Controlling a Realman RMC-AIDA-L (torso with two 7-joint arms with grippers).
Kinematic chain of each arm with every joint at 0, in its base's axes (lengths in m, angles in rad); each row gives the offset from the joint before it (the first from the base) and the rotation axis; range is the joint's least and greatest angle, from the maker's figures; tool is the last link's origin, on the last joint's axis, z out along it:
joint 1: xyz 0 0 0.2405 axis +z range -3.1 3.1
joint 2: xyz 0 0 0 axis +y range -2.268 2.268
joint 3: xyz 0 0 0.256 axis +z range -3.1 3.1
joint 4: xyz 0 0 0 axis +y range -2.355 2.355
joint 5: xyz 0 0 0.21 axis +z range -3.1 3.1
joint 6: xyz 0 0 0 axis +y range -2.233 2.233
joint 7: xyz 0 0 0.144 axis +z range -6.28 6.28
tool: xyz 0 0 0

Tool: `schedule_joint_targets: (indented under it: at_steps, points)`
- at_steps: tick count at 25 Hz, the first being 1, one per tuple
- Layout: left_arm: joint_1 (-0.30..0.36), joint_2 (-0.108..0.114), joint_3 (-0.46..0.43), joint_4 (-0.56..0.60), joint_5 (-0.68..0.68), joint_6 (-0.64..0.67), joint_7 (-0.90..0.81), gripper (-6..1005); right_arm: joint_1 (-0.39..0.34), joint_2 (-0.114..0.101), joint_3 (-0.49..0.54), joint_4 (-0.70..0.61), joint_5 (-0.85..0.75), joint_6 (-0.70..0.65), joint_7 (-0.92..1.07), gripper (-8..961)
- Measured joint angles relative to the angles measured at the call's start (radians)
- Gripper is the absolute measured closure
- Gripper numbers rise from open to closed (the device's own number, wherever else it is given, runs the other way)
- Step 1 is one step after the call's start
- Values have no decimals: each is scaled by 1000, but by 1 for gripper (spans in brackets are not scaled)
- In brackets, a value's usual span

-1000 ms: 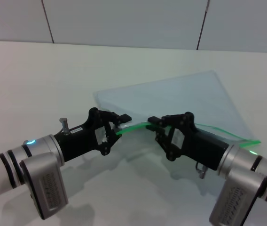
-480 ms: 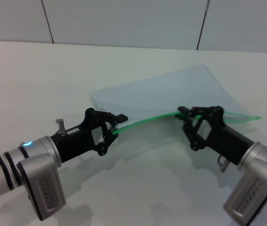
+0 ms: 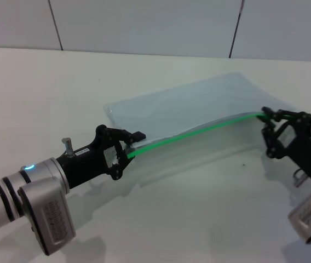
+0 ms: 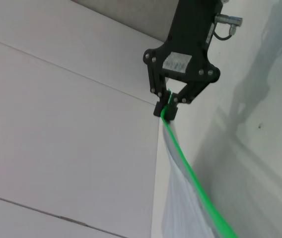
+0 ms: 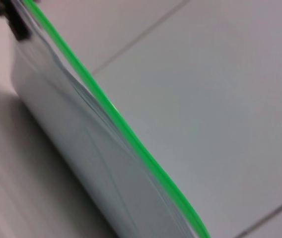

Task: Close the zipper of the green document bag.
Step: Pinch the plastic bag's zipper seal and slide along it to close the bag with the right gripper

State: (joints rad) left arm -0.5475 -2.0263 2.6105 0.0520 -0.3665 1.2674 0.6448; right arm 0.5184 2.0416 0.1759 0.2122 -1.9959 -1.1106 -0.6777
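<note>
The green document bag [image 3: 188,104] is held with its near edge off the white table, clear with pale sheets inside. Its zipper [image 3: 199,131] runs as a thin green line along the near edge, lifted a little off the table. My left gripper [image 3: 129,151] is shut on the left end of that edge. My right gripper [image 3: 266,115] is shut on the zipper at its right end. In the left wrist view the zipper [image 4: 195,183] leads to the right gripper [image 4: 166,110], whose fingers pinch it. The right wrist view shows the zipper [image 5: 116,116] along the bag [image 5: 71,139].
The white table [image 3: 46,87] spreads around the bag on all sides. A grey panelled wall [image 3: 144,22] stands behind it.
My right gripper has slid to the right along the zipper, from near the left gripper to the bag's right end. The left gripper kept its hold and the green strip still bows gently between the two.
</note>
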Motion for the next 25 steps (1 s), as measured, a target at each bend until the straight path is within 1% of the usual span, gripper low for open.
schedule_joint_targets:
  at_steps: [4,12,21,25]
  points:
    - [1,0,0,0,0,-2,0,815,-15,2,41,-18,38,0,-17,859]
    - [4,-1,0,0,0,-4,-2,806,-23,3,44,-12,144,0,-87,852]
    - [7,-2,0,1,-1,-4,2,796,-26,5,41,-7,183,-7,-92,844]
    - [11,-5,-10,1,-43,-9,-1,792,-26,4,46,6,233,-5,-92,841]
